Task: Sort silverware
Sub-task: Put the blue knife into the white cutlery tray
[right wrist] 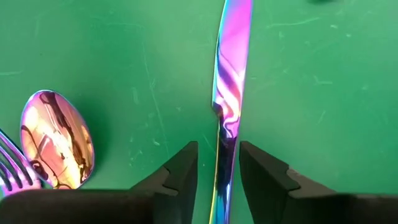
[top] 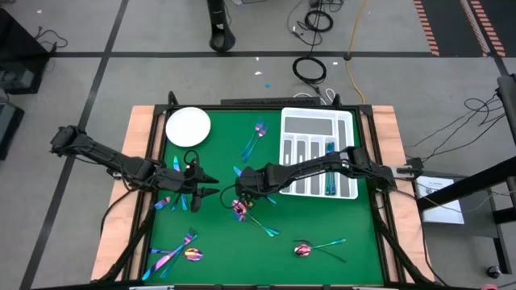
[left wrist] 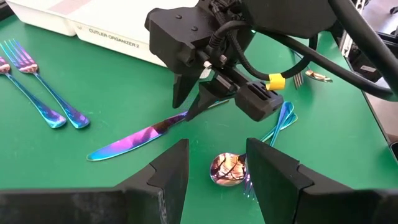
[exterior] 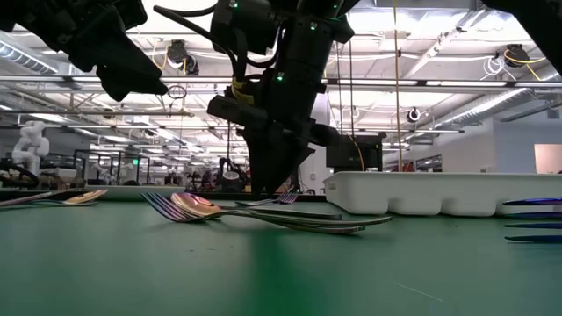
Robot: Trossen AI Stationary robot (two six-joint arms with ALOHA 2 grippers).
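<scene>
An iridescent pink-blue knife lies flat on the green mat, and also shows in the left wrist view. My right gripper is open and points down at the mat's middle. Its two fingers stand on either side of the knife's handle, just behind the blade, with a small gap showing on each side. A pink spoon lies beside it. My left gripper is open and empty, raised above the mat just left of the right gripper, facing the spoon's bowl.
The white compartmented tray stands at the back right, with cutlery in one slot. A round white plate is at the back left. Two forks lie behind the grippers. More silverware lies at the front left and front right.
</scene>
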